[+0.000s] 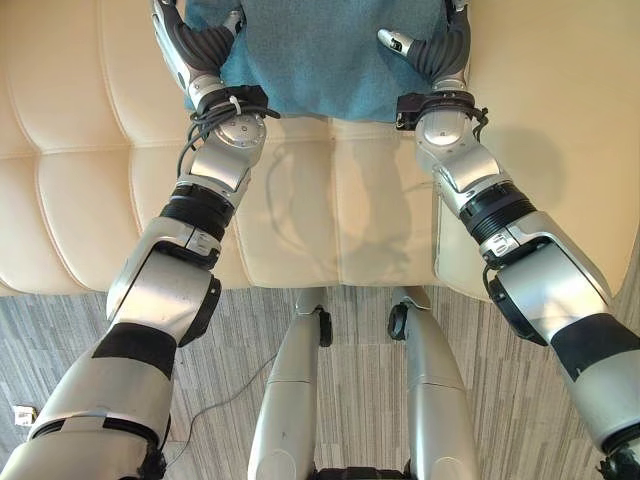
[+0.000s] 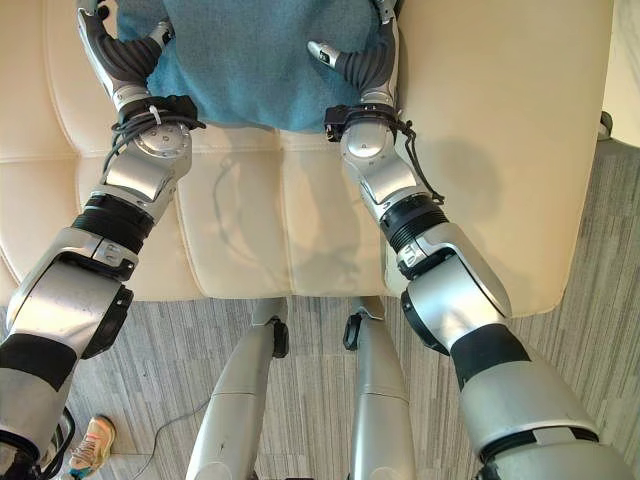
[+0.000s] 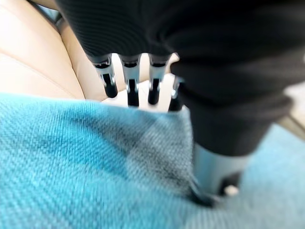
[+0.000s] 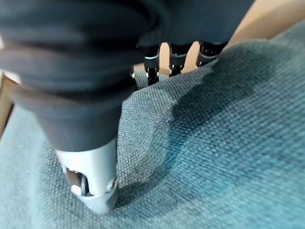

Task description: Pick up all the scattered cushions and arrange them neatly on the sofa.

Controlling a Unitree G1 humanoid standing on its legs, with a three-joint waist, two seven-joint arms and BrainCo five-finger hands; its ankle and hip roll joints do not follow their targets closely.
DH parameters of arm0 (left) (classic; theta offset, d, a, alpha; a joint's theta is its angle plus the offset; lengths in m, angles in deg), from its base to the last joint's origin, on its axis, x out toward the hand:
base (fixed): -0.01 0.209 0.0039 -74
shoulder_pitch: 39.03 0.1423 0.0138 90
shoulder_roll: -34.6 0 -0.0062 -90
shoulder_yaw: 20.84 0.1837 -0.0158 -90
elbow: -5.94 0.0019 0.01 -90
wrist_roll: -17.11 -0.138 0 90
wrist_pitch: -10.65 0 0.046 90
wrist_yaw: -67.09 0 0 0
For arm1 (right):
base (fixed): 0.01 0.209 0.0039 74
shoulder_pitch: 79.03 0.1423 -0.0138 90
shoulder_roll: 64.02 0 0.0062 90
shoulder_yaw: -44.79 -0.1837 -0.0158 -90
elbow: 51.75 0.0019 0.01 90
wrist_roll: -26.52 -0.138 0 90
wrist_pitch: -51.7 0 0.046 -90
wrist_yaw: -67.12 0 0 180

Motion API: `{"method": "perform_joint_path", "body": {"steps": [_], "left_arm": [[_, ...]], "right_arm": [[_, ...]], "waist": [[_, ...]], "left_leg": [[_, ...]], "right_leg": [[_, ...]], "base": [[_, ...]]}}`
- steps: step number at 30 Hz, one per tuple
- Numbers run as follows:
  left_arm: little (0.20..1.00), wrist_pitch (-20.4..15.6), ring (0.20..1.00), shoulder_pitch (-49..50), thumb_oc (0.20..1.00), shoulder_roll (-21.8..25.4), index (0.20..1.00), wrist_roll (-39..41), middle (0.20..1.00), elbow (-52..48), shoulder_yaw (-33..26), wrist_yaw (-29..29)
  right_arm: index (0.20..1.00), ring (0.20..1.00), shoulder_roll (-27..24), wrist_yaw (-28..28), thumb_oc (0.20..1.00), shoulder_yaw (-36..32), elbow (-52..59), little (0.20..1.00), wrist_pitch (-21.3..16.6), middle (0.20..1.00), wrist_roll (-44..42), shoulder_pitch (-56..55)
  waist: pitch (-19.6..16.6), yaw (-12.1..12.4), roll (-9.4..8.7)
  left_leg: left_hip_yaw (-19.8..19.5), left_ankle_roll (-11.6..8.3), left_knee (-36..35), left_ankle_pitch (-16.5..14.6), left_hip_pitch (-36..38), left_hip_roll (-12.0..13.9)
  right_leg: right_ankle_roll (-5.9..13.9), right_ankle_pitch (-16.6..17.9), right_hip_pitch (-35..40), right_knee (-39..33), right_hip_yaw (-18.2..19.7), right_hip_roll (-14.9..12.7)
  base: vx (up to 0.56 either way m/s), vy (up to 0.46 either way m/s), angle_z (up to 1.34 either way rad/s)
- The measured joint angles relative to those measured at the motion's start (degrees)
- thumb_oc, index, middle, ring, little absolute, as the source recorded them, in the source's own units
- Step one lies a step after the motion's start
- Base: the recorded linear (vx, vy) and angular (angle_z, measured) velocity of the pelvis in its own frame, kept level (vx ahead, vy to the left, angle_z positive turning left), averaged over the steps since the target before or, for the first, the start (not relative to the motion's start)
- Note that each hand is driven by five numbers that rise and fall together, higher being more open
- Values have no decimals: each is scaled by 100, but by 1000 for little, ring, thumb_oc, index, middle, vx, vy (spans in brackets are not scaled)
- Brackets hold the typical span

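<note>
A teal cushion (image 1: pixel 320 55) sits on the cream sofa (image 1: pixel 300 220), gripped at its 2 side edges by the robot. The left hand (image 1: pixel 195 45) clamps one edge, fingers (image 3: pixel 128 81) over the far side and thumb pressed into the fabric. The right hand (image 1: pixel 435 50) pinches the opposite edge, its thumb (image 4: pixel 93 181) dug into the weave and fingers curled past a raised fold. Grey striped floor (image 1: pixel 360 400) lies below the sofa's front, with a person's shoe (image 2: pixel 92 443) at the edge.

A lounge or office sitting area: cream leather sofa (image 1: pixel 80 150) on grey striped carpet tiles (image 1: pixel 60 340).
</note>
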Motion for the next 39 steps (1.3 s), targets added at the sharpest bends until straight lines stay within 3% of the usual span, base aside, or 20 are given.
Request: {"method": "perform_joint_path", "body": {"steps": [3, 5, 7, 8, 10, 14, 15, 17, 22, 24, 27, 29, 31, 33, 35, 37, 39], "left_arm": [[1000, -131, 1000, 28, 1000, -31, 1000, 276, 1000, 383, -24, -442], [1000, -253, 1000, 543, 1000, -21, 1000, 1144, 1000, 411, -256, -1286], [1000, -322, 1000, 839, 1000, -10, 1000, 1454, 1000, 393, -297, -1526], [1000, -390, 1000, 1615, 1000, 37, 1000, 2179, 1000, 196, -719, -2104], [1000, -404, 1000, 2636, 1000, 0, 1000, 2713, 1000, -262, -1346, -2556], [1000, -363, 1000, 4329, 1000, -322, 1000, 2941, 1000, -706, -2060, -2927], [1000, -314, 1000, 4918, 1000, -420, 1000, 2958, 1000, -721, -2038, -2935], [1000, -283, 1000, 5699, 1000, -722, 1000, 2925, 1000, -982, -2326, -3106], [1000, 71, 1000, 7081, 1000, -960, 1000, 2378, 1000, -974, -2255, -3424], [1000, 165, 1000, 7238, 1000, -929, 1000, 1865, 1000, -969, -2234, -3520], [1000, 293, 1000, 7456, 1000, -901, 1000, 1042, 1000, -836, -2209, -3612], [1000, 388, 1000, 7529, 1000, -864, 1000, 561, 1000, -707, -2109, -3594], [1000, 431, 1000, 7703, 1000, -872, 1000, 313, 1000, -652, -2017, -3588], [1000, 519, 1000, 7712, 1000, -877, 1000, -77, 1000, -323, -2009, -3557], [1000, 535, 1000, 7811, 1000, -871, 1000, -252, 1000, -263, -2008, -3543], [1000, 539, 1000, 7944, 1000, -943, 1000, -250, 1000, -229, -2019, -3554], [1000, 560, 1000, 8011, 1000, -952, 1000, -244, 1000, -166, -2013, -3638]], "right_arm": [[1000, 1000, -51, -167, 1000, -58, -85, 1000, 131, 1000, 222, -162], [1000, 1000, -28, -533, 1000, -429, -162, 1000, 362, 1000, 250, -675], [1000, 1000, -77, -592, 1000, -459, -154, 1000, 447, 1000, 244, -926], [1000, 1000, -67, -798, 1000, -716, -10, 1000, 583, 1000, 224, -1496], [1000, 1000, -94, -950, 1000, -1203, 555, 1000, 674, 1000, 186, -2281], [1000, 1000, -160, -1162, 1000, -1729, 1619, 1000, 722, 1000, 84, -3919], [1000, 1000, -92, -1221, 1000, -1767, 1720, 1000, 727, 1000, 84, -4438], [1000, 1000, 104, -1419, 1000, -2044, 1996, 1000, 720, 1000, 79, -5151], [1000, 1000, 409, -1926, 1000, -2052, 2051, 1000, 820, 1000, 87, -6445], [1000, 1000, 414, -2104, 1000, -2206, 1881, 1000, 827, 1000, 114, -6847], [1000, 1000, 396, -2271, 1000, -2347, 1629, 1000, 922, 1000, 383, -7576], [1000, 1000, 423, -2311, 1000, -2383, 1486, 1000, 990, 1000, 559, -7759], [1000, 1000, 427, -2329, 1000, -2439, 1353, 1000, 1026, 1000, 683, -7924], [1000, 1000, 420, -2397, 1000, -2450, 934, 1000, 1078, 1000, 769, -7989], [1000, 1000, 413, -2436, 1000, -2451, 857, 1000, 1077, 1000, 773, -8086], [1000, 1000, 410, -2494, 1000, -2454, 856, 1000, 1077, 1000, 775, -8150], [1000, 1000, 416, -2549, 1000, -2454, 860, 1000, 1062, 1000, 777, -8190]], "waist": [[4, -16, -6], [35, -28, -34], [23, -43, -39], [7, -90, -52], [-13, -162, -71], [-185, -150, -155], [-442, -146, -231], [-609, -108, -266], [-1285, -102, -387], [-1515, -131, -396], [-1755, -173, -398], [-1793, -161, -398], [-1832, -195, -332], [-1838, -282, -266], [-1847, -295, -263], [-1887, -293, -128], [-1948, -269, -126]], "left_leg": [[5, 42, 53, 51, 130, -14], [26, 44, -94, 46, 705, -14], [28, 34, -153, 10, 968, -14], [69, 1, -302, -55, 1473, 9], [136, 3, -474, -105, 1965, 26], [176, -2, -895, -117, 2803, 31], [208, -11, -1056, -125, 3020, 22], [283, 10, -1262, -86, 3428, 14], [477, 81, -1265, -300, 4060, -4], [484, 29, -1293, -380, 4155, -43], [511, 95, -1299, -428, 4325, -88], [634, 157, -1307, -474, 4430, -82], [765, 178, -1307, -482, 4435, -33], [847, 288, -1307, -444, 4447, 80], [903, 370, -1306, -386, 4457, 136], [923, 398, -1300, -285, 4470, 382], [886, 288, -1264, -211, 4497, 457]], "right_leg": [[-3, 9, 145, 35, 0, -15], [9, 19, 719, -143, 0, 2], [27, 17, 983, -232, 13, 16], [154, 21, 1560, -575, 39, 72], [208, 118, 2115, -934, 43, 112], [236, 359, 3102, -1724, 30, 213], [251, 418, 3344, -1990, 51, 238], [203, 572, 3791, -2272, 31, 265], [299, 464, 4313, -2273, 199, 256], [424, 338, 4402, -2282, 200, 207], [442, 179, 4528, -2306, 199, 148], [479, 153, 4576, -2309, 156, 90], [664, 23, 4567, -2285, -12, 65], [695, -48, 4446, -1844, -147, 42], [686, -266, 4390, -1336, -108, 27], [632, -931, 4306, -232, 19, 153], [670, -1413, 4676, -225, 213, 204]], "base": [[-12, 49, 2], [6, 68, -7], [38, 47, -12], [46, 31, -18], [90, 54, -19], [117, 81, -10], [102, 101, -7], [53, 127, -9], [-12, 131, -20], [-35, 107, -5], [-68, 93, -6], [-95, 22, -30], [-138, 25, -40], [-113, -13, -23], [-132, -69, -3], [-150, -116, -5], [-163, -136, -3]]}}
